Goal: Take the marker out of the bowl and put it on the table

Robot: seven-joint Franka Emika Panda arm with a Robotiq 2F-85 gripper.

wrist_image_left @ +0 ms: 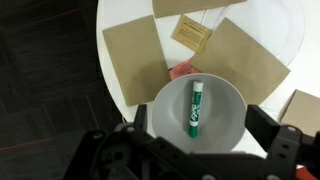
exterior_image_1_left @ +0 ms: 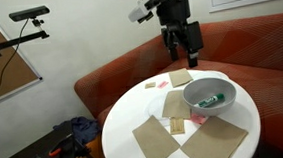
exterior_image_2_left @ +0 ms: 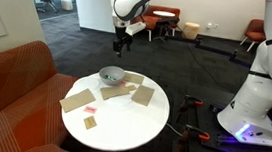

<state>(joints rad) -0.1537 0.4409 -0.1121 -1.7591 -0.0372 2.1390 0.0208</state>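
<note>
One arm stands overhead, its gripper hanging well above the bowl with fingers pointing down, spread wide and empty. The wrist view shows, from the left, dark floor, the curved edge of the table, a paper square, a pink scrap at the bowl's rim, then the marker. The marker lies flat in the middle of the bowl, its white end against the wall. In an exterior view the bowl sits close to the table's edge by the sofa, and bare white top lies open to its left.
</note>
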